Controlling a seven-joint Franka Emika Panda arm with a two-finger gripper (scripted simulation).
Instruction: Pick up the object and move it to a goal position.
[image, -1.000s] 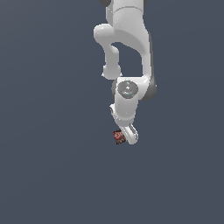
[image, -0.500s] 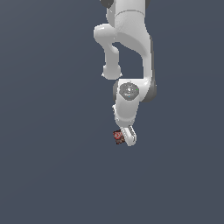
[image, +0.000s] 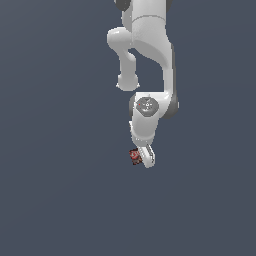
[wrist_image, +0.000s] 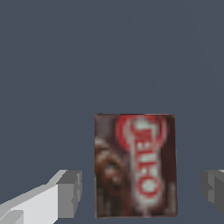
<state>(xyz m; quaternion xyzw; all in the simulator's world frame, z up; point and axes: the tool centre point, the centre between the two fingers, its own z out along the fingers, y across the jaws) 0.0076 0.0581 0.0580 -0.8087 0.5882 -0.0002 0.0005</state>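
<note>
The object (wrist_image: 135, 165) is a small flat box, dark red and brown with a whitish printed label, lying flat on the grey floor. In the wrist view it sits between my two grey fingertips (wrist_image: 69, 194), with a clear gap on each side. My gripper (wrist_image: 141, 190) is open and straddles the box without touching it. In the exterior view the box (image: 134, 156) peeks out at the left side of the white hand, and my gripper (image: 143, 159) is right over it, its fingers mostly hidden by the hand.
The white arm (image: 147, 60) reaches down from the top of the exterior view. A plain dark grey floor (image: 60, 190) surrounds the box on all sides. No other objects show.
The hand has come down slightly over the box. The box has not moved.
</note>
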